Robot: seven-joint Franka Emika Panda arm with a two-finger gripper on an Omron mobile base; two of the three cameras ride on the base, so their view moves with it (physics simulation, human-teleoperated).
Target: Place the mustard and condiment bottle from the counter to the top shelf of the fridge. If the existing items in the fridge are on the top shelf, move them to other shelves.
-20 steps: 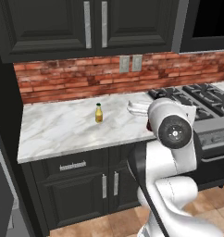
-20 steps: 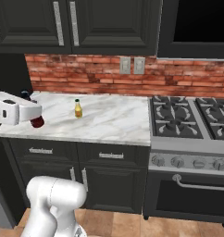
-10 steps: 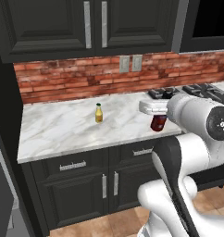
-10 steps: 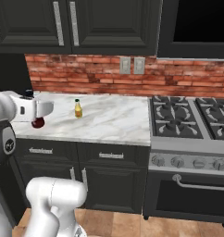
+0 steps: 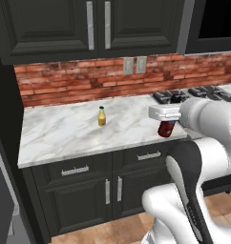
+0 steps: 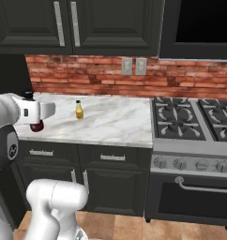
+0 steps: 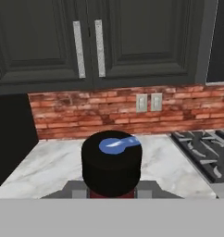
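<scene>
My gripper (image 5: 166, 118) is shut on the condiment bottle (image 5: 166, 129), a dark red bottle held upright over the front edge of the counter (image 5: 65, 136). Its black cap (image 7: 112, 162) sits close in the hand view. In the right base view the gripper (image 6: 35, 116) holds the condiment bottle (image 6: 37, 126) at the counter's (image 6: 115, 123) left end. The mustard (image 5: 102, 116), pale yellow with a green cap, stands upright on the counter (image 7: 49, 166) to the left of the gripper, and the mustard (image 6: 79, 110) shows right of it from the other side. The fridge's top shelf and the existing items are out of view.
A gas stove (image 6: 192, 123) adjoins the counter on the right. Dark upper cabinets (image 5: 96, 26) with silver handles hang above a red brick backsplash (image 6: 110, 77) with an outlet (image 5: 134, 65). Dark drawers and doors (image 5: 89, 183) sit below the slab.
The arm's upper links have swung around to the right behind the hand. The hand, still shut on the condiment bottle, has stayed over the counter's front edge and sunk slightly.
</scene>
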